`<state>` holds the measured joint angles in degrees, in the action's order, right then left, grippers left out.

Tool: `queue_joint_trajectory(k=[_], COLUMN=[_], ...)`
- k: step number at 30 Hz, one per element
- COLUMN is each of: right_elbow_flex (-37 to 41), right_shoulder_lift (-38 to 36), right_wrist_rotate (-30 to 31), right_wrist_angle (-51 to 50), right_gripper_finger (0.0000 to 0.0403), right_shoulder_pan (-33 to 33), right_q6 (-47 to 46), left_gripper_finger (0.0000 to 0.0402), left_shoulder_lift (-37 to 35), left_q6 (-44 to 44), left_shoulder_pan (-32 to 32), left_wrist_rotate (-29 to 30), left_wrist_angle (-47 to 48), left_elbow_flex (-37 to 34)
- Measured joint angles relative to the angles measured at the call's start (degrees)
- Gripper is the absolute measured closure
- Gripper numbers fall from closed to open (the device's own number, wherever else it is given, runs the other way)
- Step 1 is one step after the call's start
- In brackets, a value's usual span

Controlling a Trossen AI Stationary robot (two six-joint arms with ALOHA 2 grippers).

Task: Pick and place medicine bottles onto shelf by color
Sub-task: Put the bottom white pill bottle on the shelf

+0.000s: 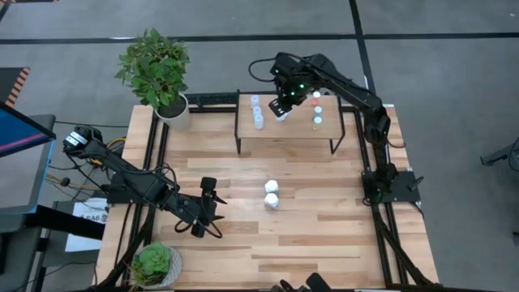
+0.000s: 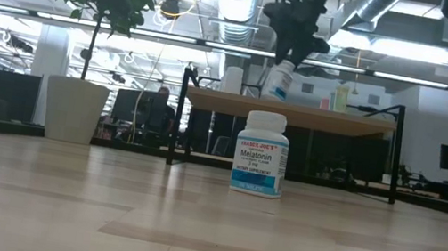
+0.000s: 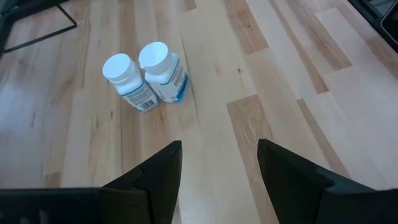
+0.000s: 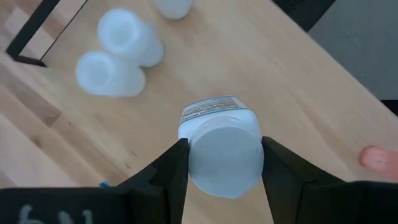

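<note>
The shelf (image 1: 285, 130) is a low light-wood board on black legs at the table's far side. Pale bluish bottles (image 1: 257, 111) stand on its left part, small white-capped ones (image 1: 316, 111) with coloured bodies on its right. My right gripper (image 1: 280, 110) is over the board between them, shut on a white medicine bottle (image 2: 279, 82). Two more white bottles (image 1: 272, 195) stand upright on the tabletop, and in the left wrist view they touch side by side (image 3: 146, 78). My left gripper (image 3: 219, 163) hovers open near them, toward the table's left. My right gripper pinches the white bottle at its cap end (image 4: 224, 163) between its two fingers, one on each side. The fingers (image 4: 173, 169) come steeply from above, pointing down. The bottle hangs below them, tilted, its labelled body (image 4: 214, 111) low over the shelf board.
A potted plant (image 1: 158, 73) stands at the table's far left corner and a smaller one (image 1: 154, 264) at the near left. A red-bodied bottle (image 4: 376, 158) stands on the shelf well apart from the held bottle. Bare board (image 4: 261, 68) lies under and around the held bottle.
</note>
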<state>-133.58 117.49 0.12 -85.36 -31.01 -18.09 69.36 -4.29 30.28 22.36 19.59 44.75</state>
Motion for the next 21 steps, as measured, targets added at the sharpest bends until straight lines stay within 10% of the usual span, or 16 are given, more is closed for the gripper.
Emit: queue_joint_trajectory(k=[21], right_elbow_flex=[-0.6], right_shoulder_lift=[3.6], right_wrist_rotate=[0.0], right_wrist_angle=[-1.9], right_gripper_finger=[0.0159], right_shoulder_pan=[-1.0], right_q6=[0.5], left_gripper_finger=[0.0203], left_shoulder_lift=[0.0], left_q6=[0.0], left_shoulder_pan=[0.0], left_wrist_rotate=[-0.1], left_wrist_angle=[0.8], left_elbow_flex=[0.0])
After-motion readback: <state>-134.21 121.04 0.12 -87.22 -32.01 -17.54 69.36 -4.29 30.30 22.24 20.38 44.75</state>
